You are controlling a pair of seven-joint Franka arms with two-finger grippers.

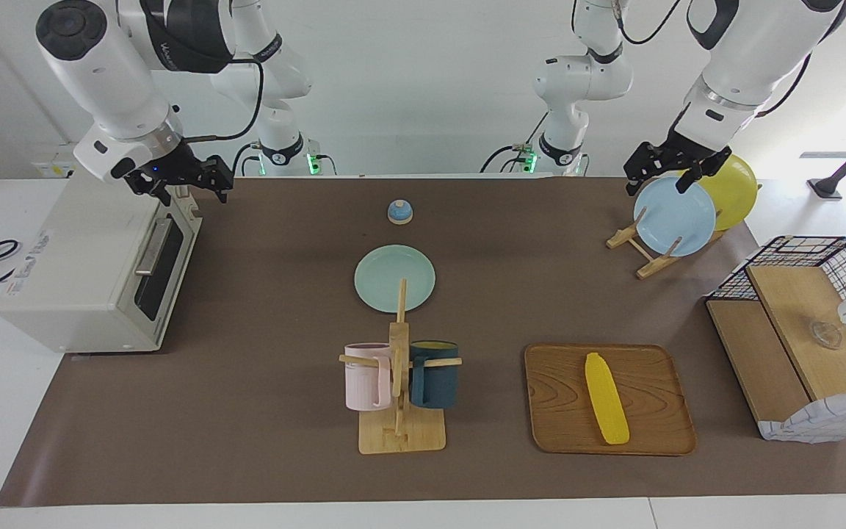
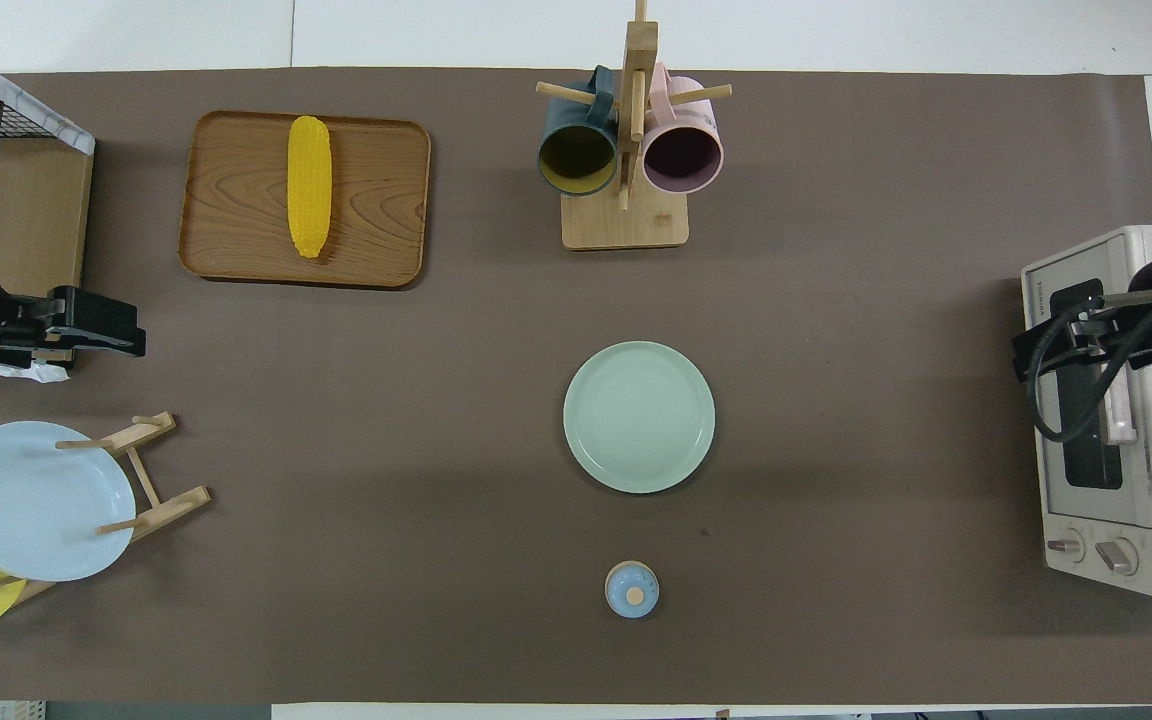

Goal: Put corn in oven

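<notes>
The yellow corn (image 1: 606,397) lies crosswise on a wooden tray (image 1: 651,433) toward the left arm's end of the table; it also shows in the overhead view (image 2: 309,185). The off-white oven (image 1: 78,272) stands at the right arm's end with its dark glass door (image 1: 161,266) shut; in the overhead view the oven (image 2: 1136,550) is partly covered by the arm. My right gripper (image 1: 194,192) hangs open and empty over the top of the oven's door. My left gripper (image 1: 659,185) is open and empty over the table near the plate rack, well away from the corn.
A plate rack (image 1: 643,253) holds a blue and a yellow plate. A wire-and-wood basket box (image 1: 797,345) stands beside the tray. A mug tree (image 1: 399,382) with a pink and a dark blue mug, a mint plate (image 1: 394,278) and a small blue knob (image 1: 399,211) sit mid-table.
</notes>
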